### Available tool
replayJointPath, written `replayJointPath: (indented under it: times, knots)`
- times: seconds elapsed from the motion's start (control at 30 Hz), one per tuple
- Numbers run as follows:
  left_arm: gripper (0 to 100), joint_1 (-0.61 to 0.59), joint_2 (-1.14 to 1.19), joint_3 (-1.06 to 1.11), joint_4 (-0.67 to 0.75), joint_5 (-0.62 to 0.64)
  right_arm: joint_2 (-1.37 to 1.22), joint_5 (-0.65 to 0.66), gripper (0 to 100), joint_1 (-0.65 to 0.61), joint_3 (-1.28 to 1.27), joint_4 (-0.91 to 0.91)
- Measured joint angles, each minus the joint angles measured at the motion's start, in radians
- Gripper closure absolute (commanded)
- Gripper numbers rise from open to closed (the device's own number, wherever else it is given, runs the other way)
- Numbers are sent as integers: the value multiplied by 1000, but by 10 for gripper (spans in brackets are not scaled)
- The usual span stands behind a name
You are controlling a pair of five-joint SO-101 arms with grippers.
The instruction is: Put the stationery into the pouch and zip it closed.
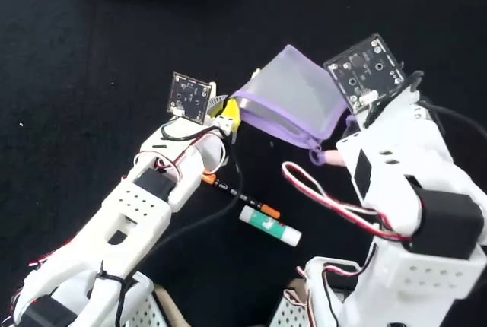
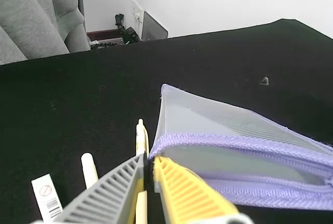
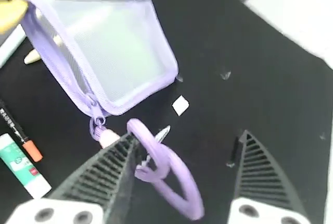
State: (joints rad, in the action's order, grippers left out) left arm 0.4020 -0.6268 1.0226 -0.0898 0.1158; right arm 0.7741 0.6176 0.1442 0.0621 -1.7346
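pouch [image 1: 293, 99] between arms, zip edge running from left gripper [image 2: 149, 160], jaws pinched on its corner, toward right gripper [image 3: 188, 135], jaws wide apart, zip pull [image 3: 106, 138] just beside. pen [image 1: 242, 196], glue stick [image 1: 270, 226] outside pouch, pen nearer left arm.

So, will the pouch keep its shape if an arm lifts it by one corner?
Probably not. The pouch is thin see-through mesh with a soft zip edge, so it would likely sag and fold. It looks light, so a push would probably slide it over the table rather than tip it. Its loop would likely dangle.
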Motion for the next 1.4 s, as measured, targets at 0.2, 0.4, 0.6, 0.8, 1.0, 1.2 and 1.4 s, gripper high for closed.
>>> replayJointPath:
  times: [0.2, 0.4, 0.6, 0.8, 1.0, 1.2, 1.4]
  knots:
    - [972, -6, 0, 0, 0, 0, 61, 2, 722, -35, 14, 0]
    - [972, -6, 0, 0, 0, 0, 221, 2, 722, -195, -100, 0]
    - [972, -6, 0, 0, 0, 0, 270, 20, 722, -239, -230, 0]
    - [972, -6, 0, 0, 0, 0, 390, 91, 722, -242, -155, 0]
    - [972, -6, 0, 0, 0, 2, 390, 91, 722, -241, -72, -2]
    - [972, -6, 0, 0, 0, 40, 388, 91, 665, -327, -101, -2]
    - [972, -6, 0, 0, -18, 40, 387, 91, 655, -339, -245, -2]
